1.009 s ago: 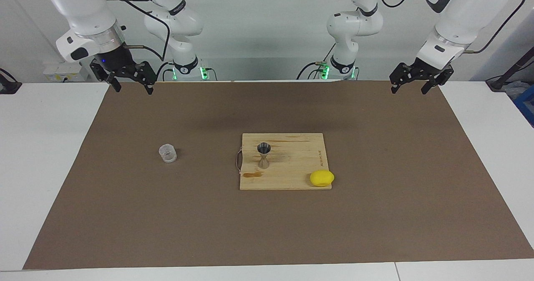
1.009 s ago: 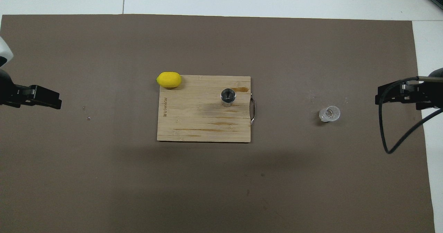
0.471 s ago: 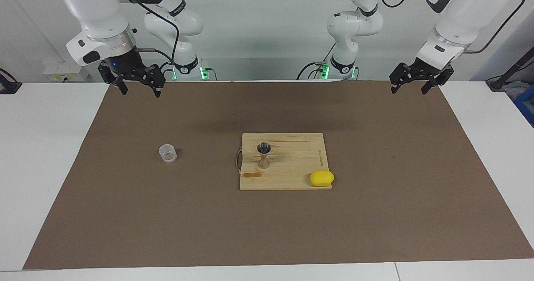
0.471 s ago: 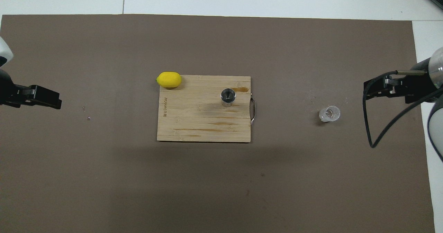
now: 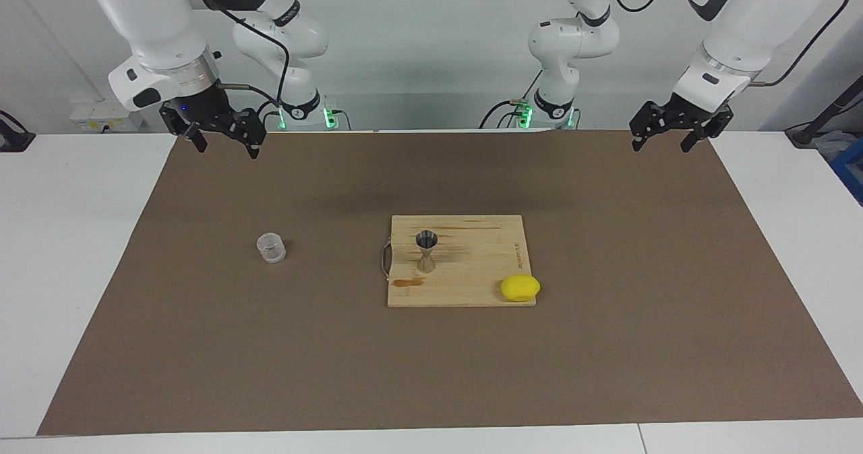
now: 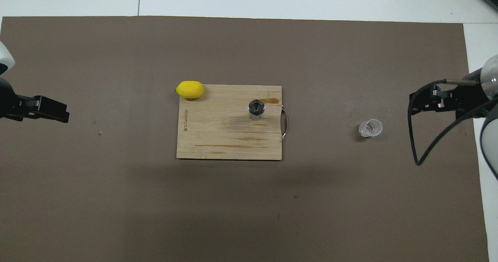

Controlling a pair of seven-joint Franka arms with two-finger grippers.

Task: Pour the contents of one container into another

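The clear cup (image 5: 272, 247) stands upright on the brown mat (image 5: 202, 346), toward the right arm's end of the table and well apart from the wooden cutting board (image 5: 472, 292), so a gripper can plausibly come down around it with nothing in the way. The steel jigger (image 5: 426, 251) stands upright on the board near its handle (image 5: 385, 260), open cone upward, which suits it as the receiver; the board would catch a spill, and a brownish stain already marks it beside the jigger's foot. A lemon (image 5: 520, 287) rests at the board's corner toward the left arm's end, farther from the robots than the jigger and clear of any likely pouring path. The right gripper (image 5: 224, 143) hangs in the air over the mat's edge at the robots' end, jaws apart and empty, on the cup's side of the table, so it is likely the one meant to fetch it. The left gripper (image 5: 665, 142) waits over the mat's corner at its own end, jaws also apart, holding nothing. Compared with a second ago, the right gripper has shifted inward over the mat, toward the table's middle; the left gripper, cup, jigger, lemon and board have not moved.
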